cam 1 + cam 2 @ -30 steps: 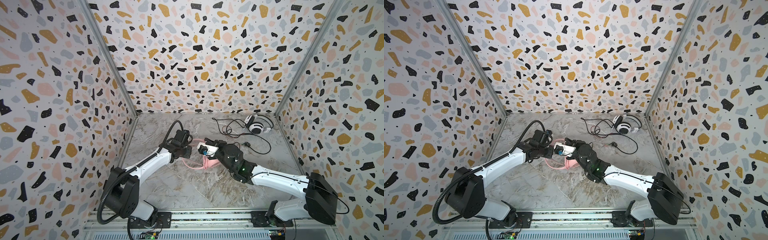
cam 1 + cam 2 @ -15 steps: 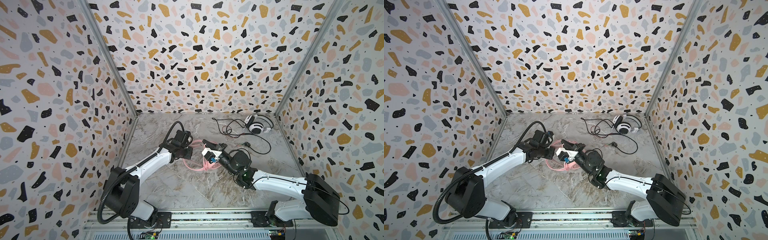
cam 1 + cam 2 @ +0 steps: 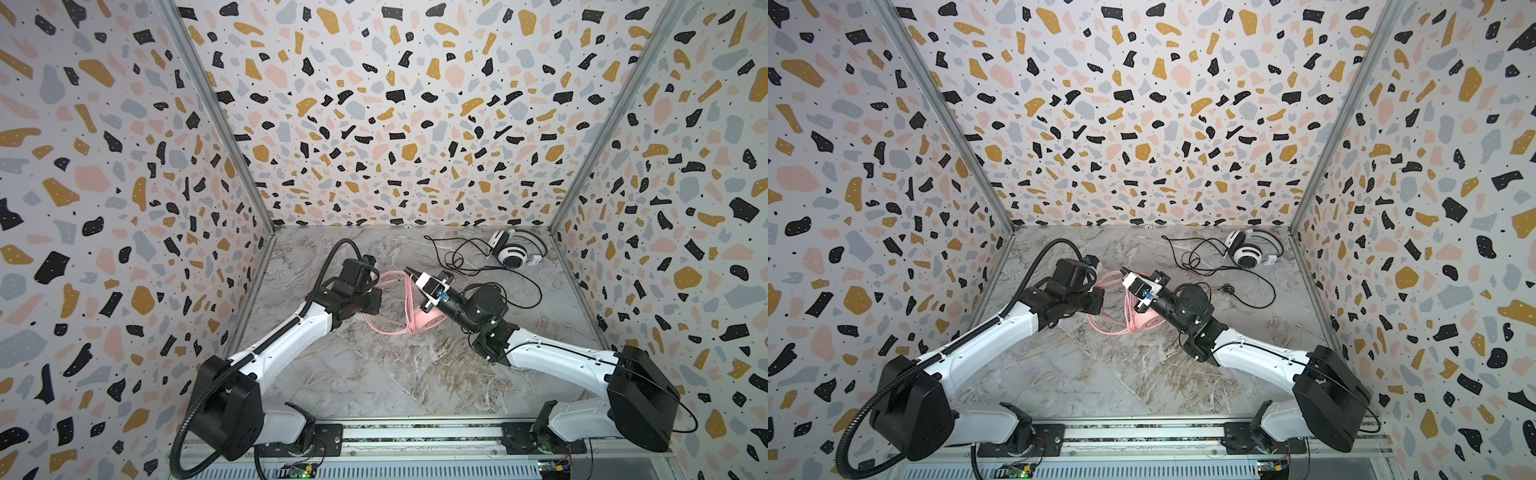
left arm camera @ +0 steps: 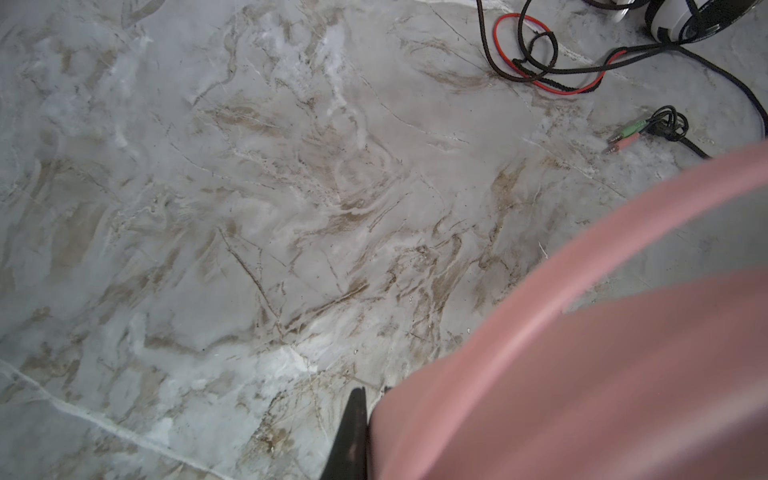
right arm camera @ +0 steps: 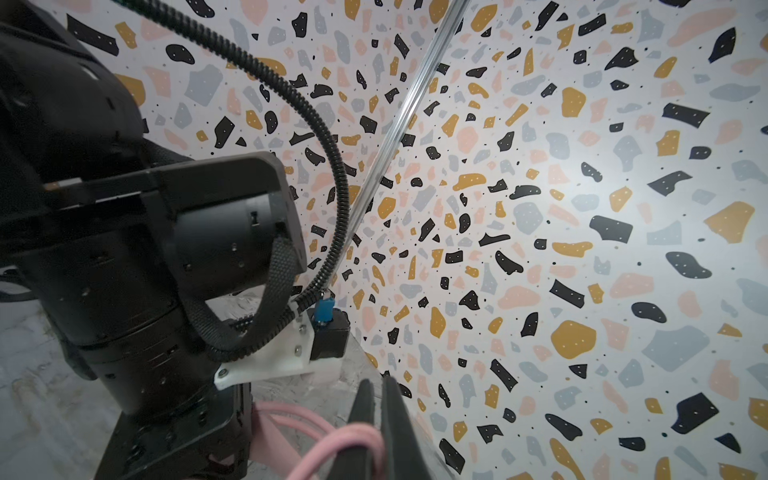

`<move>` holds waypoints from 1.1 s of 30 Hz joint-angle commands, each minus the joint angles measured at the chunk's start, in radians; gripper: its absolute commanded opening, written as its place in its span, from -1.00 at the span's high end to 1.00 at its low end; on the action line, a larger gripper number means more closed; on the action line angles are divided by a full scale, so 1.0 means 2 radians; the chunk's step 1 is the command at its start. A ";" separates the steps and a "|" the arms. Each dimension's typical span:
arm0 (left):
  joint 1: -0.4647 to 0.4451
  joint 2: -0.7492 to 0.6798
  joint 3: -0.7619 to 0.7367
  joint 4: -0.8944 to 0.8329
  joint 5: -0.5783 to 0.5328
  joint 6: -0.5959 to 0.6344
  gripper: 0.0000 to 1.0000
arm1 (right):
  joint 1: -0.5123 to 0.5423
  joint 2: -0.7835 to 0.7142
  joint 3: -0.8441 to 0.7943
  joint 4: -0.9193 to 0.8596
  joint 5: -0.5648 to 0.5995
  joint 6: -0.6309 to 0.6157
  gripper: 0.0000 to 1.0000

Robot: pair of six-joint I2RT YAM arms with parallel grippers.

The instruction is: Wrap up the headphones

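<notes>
Top views: winding is under way. The right claw, closed on the pink cord, has risen and turned beside the left claw since a second ago. The pink headphones lie mid-counter.

Left wrist: the left claw is clamped on the headphones' band.

Right wrist: the cord is pinched between the fingers.

Next move, as judged: carry the cord round the headphones.

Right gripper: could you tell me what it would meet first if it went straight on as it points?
Probably the terrazzo wall by the corner post; the right gripper seems clear of the left wrist camera, depth unclear.
</notes>
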 commanded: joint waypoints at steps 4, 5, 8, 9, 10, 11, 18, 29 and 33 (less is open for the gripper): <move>-0.012 0.038 -0.011 -0.027 0.026 0.050 1.00 | -0.018 -0.004 0.067 0.064 0.045 0.024 1.00; -0.013 0.043 -0.010 -0.029 0.028 0.050 1.00 | -0.017 -0.002 0.063 0.082 0.056 0.005 1.00; -0.017 0.052 -0.008 -0.034 0.028 0.052 1.00 | -0.017 0.011 0.044 0.148 0.074 -0.064 1.00; -0.018 0.052 -0.009 -0.033 0.027 0.052 1.00 | -0.017 0.016 0.036 0.174 0.075 -0.091 1.00; -0.020 0.051 -0.010 -0.033 0.026 0.052 1.00 | -0.017 0.024 0.031 0.203 0.078 -0.123 1.00; -0.021 0.051 -0.010 -0.032 0.025 0.053 1.00 | -0.016 0.031 0.028 0.236 0.081 -0.149 1.00; -0.024 0.057 -0.011 -0.035 0.018 0.053 1.00 | -0.012 0.058 0.027 0.337 0.056 -0.211 1.00; -0.025 0.053 -0.005 -0.041 -0.006 0.053 1.00 | -0.029 0.053 0.089 0.177 0.007 -0.103 1.00; -0.025 0.040 -0.010 -0.038 -0.020 0.051 1.00 | -0.078 0.043 0.158 -0.017 -0.057 0.029 1.00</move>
